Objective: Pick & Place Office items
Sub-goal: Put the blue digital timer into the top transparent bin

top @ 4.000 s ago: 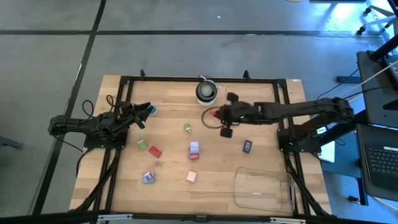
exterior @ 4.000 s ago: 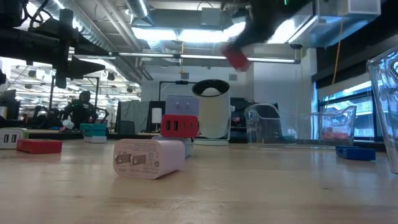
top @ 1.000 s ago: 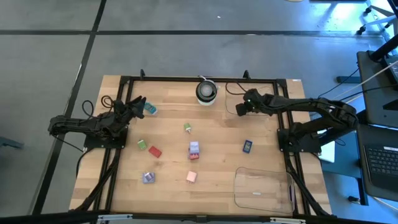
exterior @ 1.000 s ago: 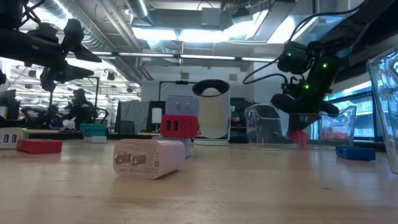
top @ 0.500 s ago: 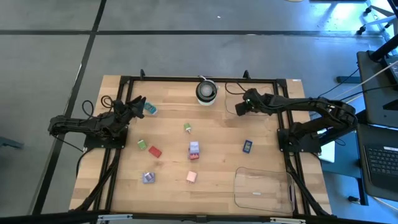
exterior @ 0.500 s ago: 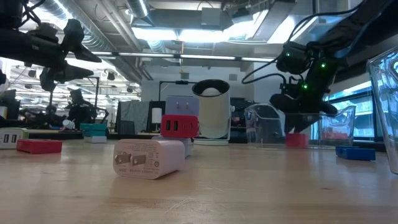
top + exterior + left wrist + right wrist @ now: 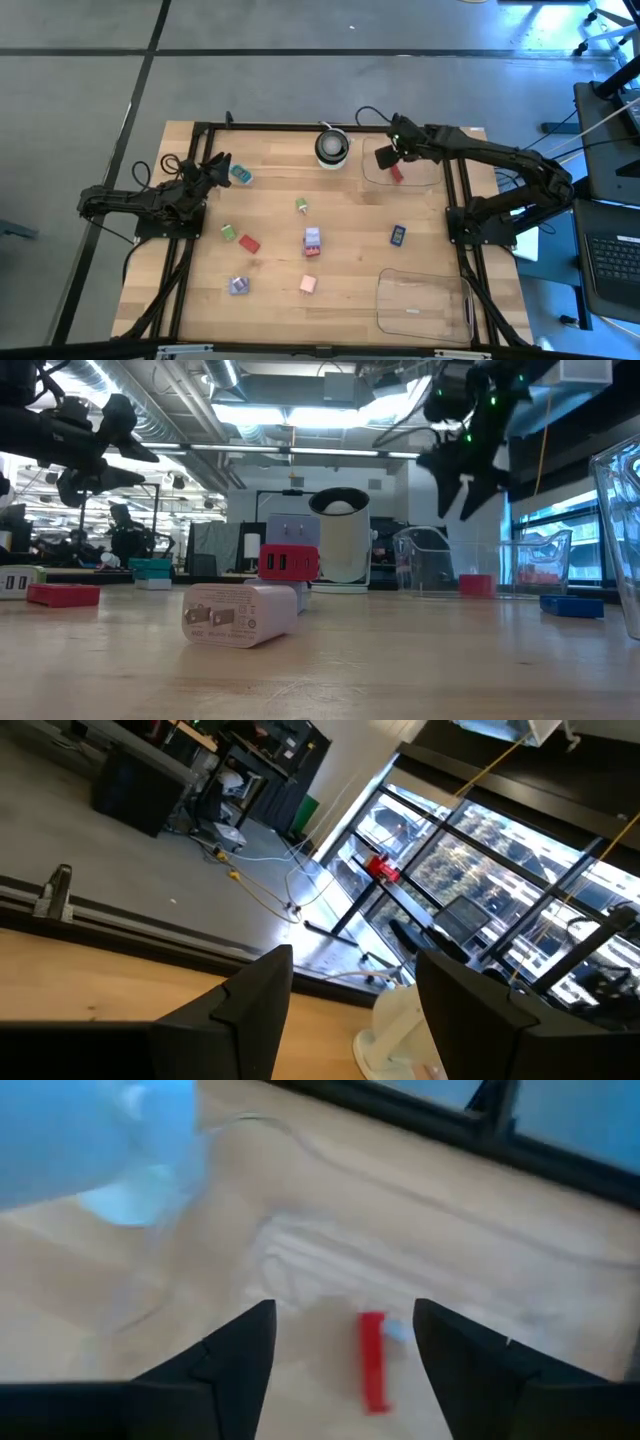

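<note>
Red is sitting alone inside the clear tray [image 7: 432,172] at the table's far right corner: a small red block [image 7: 396,174] is lying on the tray floor, and my right gripper [image 7: 401,148] is hanging above it with its fingers spread and nothing between them. The right wrist view is showing that same red block [image 7: 373,1360] on the tray floor, framed between the two dark fingers [image 7: 236,1360] and apart from both.

My left gripper [image 7: 219,164] is hovering over the left side of the table, just beside a teal piece [image 7: 241,174]. Its fingers are standing parted with a gap and nothing in it.

The rest of the pieces are lying loose across the middle of the wooden table [image 7: 270,215]: a green one [image 7: 301,205], a green and a red one [image 7: 248,243] near the left arm, a lilac stack [image 7: 312,240], a pink one [image 7: 308,284], a lilac one [image 7: 238,286] and a blue one [image 7: 398,235]. A second clear tray [image 7: 420,300] is sitting at the near right corner, with bare wood all round it.

From above I am seeing the round white-and-black cup [image 7: 331,146] at the far edge; the low view is showing the pink plug adapter [image 7: 240,614] close to its lens.
</note>
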